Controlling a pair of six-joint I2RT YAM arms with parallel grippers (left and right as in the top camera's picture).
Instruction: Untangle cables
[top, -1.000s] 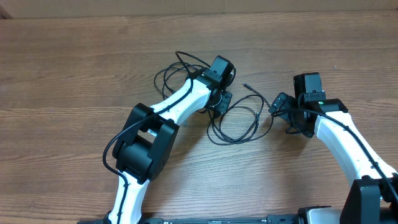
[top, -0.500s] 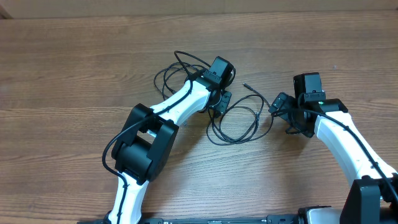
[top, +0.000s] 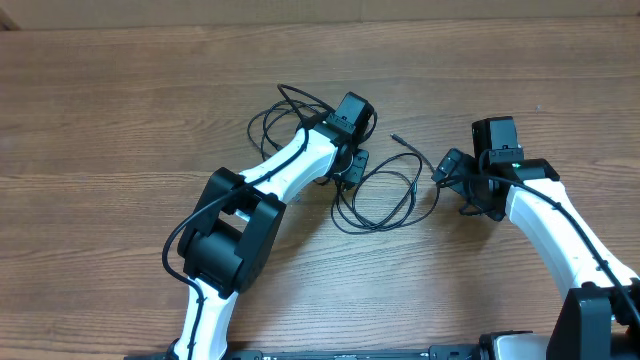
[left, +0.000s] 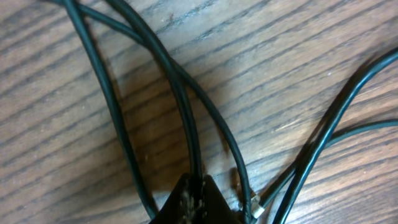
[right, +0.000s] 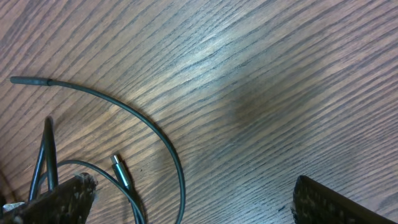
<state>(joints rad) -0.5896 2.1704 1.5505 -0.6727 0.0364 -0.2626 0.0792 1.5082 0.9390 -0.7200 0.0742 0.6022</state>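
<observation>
1. Fingers of my left gripper (left: 194, 198) are pressed together on one strand of the thin black cables (left: 185, 112), low over the brown wood-grain table (top: 120, 120).
2. Those cables lie in loose loops at the table's middle, between my two arms, and one loop reaches towards my right gripper (right: 193, 202).
3. My right gripper's fingers stand wide apart and hold nothing; a small silver-tipped plug (right: 119, 169) lies near one finger.
4. Bare wood runs broad to the left and up to the far edge.

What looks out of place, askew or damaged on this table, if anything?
Only the thin black cables: they cross and overlap in a tangle on the brown wooden table. No damage or spill shows.
</observation>
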